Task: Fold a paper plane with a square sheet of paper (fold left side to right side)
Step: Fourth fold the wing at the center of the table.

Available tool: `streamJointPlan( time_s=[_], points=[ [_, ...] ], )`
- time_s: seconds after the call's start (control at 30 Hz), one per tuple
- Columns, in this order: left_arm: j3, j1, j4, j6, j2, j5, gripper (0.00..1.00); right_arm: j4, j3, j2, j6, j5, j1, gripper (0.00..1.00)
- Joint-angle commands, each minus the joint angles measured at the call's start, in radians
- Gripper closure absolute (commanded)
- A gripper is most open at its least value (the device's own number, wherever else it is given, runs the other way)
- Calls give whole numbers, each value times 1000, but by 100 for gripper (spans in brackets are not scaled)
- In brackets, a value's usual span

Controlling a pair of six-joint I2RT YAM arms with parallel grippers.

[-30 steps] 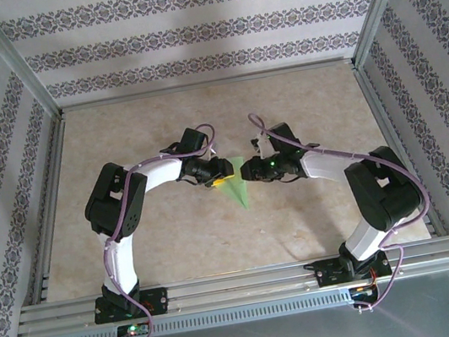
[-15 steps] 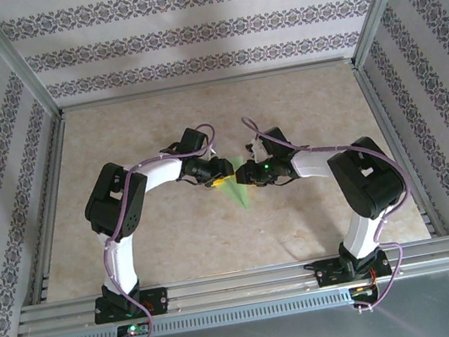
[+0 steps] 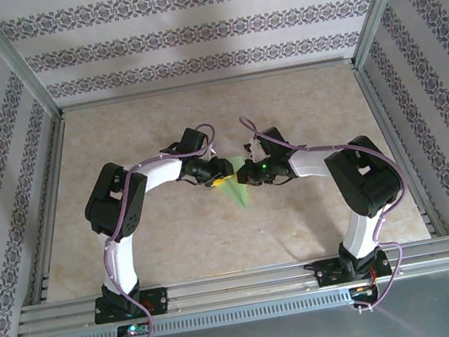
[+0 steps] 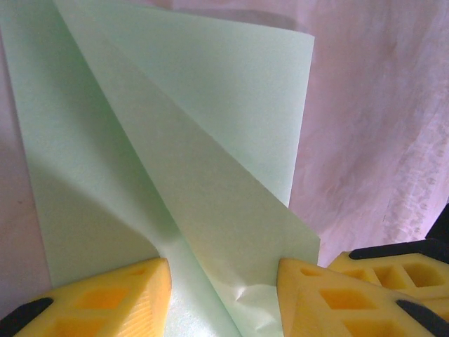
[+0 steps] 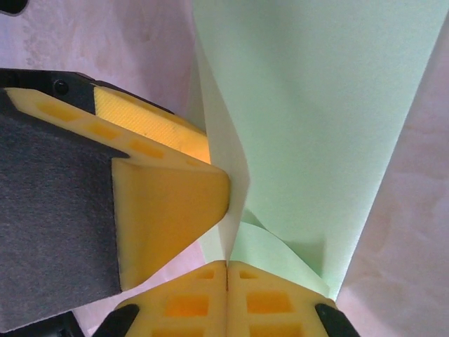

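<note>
The paper plane (image 3: 243, 193) is light green paper folded into a narrow pointed shape, lying mid-table with its tip toward the arms. In the left wrist view its creased layers (image 4: 210, 175) spread upward from between my left gripper (image 4: 224, 298), whose yellow fingers (image 4: 105, 302) stand apart on either side of a raised flap. My left gripper (image 3: 224, 177) and right gripper (image 3: 249, 175) meet over the paper. The right gripper (image 5: 226, 270) is shut, pinching the bottom edge of an upright flap (image 5: 238, 161). One left finger (image 5: 168, 203) touches that flap from the left.
The beige tabletop (image 3: 160, 136) is ringed by aluminium rails (image 3: 242, 281) and patterned walls (image 3: 203, 31). Both arms' elbows bend outward, the left one (image 3: 114, 199) and the right one (image 3: 362, 176). Open tabletop lies behind and to both sides of the grippers.
The right arm's elbow has swung left and its gripper has edged slightly toward the left gripper. The left arm and the paper have hardly moved.
</note>
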State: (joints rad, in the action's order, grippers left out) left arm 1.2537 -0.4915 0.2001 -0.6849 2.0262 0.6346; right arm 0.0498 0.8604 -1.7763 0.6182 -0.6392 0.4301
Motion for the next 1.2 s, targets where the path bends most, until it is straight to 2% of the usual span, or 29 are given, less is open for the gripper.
streamJointPlan(
  time_s=[0.0,0.1,1.17],
  points=[
    [4,-12,73,22,36,-35,54,-35,18,-9,-40,40,4,97],
    [4,-12,73,22,37,-35,54,-54,26,-14,-53,56,4,100],
    [24,-12,85,27,48,-36,54,-147,58,-58,-105,141,6,100]
  ],
)
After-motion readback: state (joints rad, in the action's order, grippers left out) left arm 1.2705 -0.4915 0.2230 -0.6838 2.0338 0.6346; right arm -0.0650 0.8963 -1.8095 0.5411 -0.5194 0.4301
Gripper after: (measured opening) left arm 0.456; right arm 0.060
